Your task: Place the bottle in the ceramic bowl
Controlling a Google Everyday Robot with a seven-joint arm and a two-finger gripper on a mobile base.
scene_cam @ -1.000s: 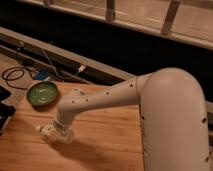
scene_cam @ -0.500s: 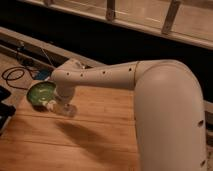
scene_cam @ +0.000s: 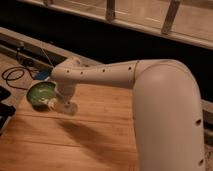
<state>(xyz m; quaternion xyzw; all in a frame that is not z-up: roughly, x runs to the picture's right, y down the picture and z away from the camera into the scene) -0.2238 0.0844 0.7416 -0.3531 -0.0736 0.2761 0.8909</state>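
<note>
The wooden table (scene_cam: 100, 145) fills the lower half of the view, its planks running left to right; behind it runs a dark wall (scene_cam: 125, 45) with pale rails above. The white arm (scene_cam: 160, 100) rises thick at the right, bends at the top, and stretches left along a slimmer, dotted link to a wrist above the table's far left part; its soft shadow (scene_cam: 87, 132) lies on the boards below. A black cable (scene_cam: 12, 75) loops off the table at the far left, with a dark object (scene_cam: 4, 114) at the left edge nearer the camera. The ceramic bowl (scene_cam: 37, 92) sits upright on the table's far left corner, green and glossy, with nothing inside it. The gripper (scene_cam: 56, 104) hangs from the wrist just beside the bowl's right rim, clear of the boards; it is clamped around the bottle (scene_cam: 51, 103), of which the clear body and a pale end show, the end poking toward the bowl at its near right edge; whether that end is over the rim or just outside it cannot be told.
</note>
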